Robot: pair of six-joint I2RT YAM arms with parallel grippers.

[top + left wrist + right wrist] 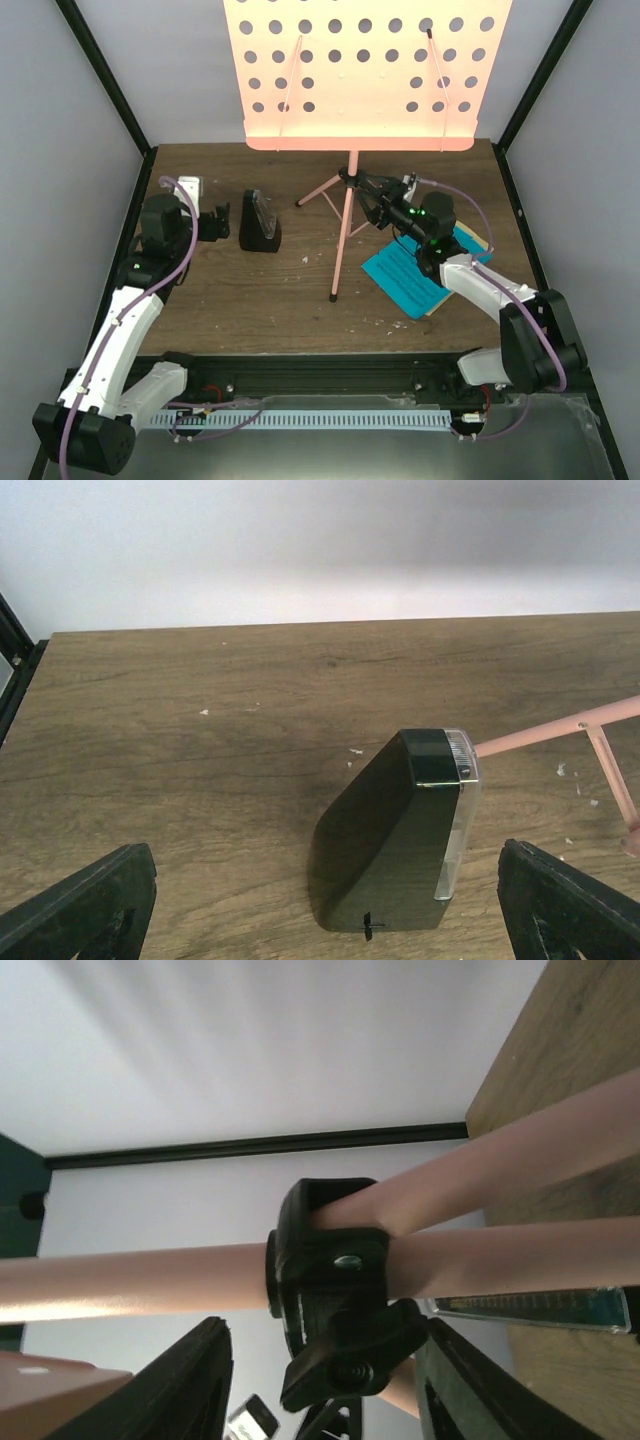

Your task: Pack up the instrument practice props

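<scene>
A: Stand (370,130) status?
B: Upright, pole (347,225) vertical, legs (318,192) splayed. Right gripper (325,1355) sits at the stand's collar (330,1280), jaws part-way apart astride it. There is a gap on one side and no firm hold that I can see.
A: Left gripper (330,900)?
B: Wide apart, empty, left of the stand. Metronome (400,830) is straight ahead of it, untouched.
A: Sheets (405,275)?
B: Flat, right of the stand, under the right arm (490,290).
A: What does the next move turn on?
B: My guess is the collar. It lies dead ahead of the right jaws, which open along the pole's axis. Right arm is nearer the stand.
</scene>
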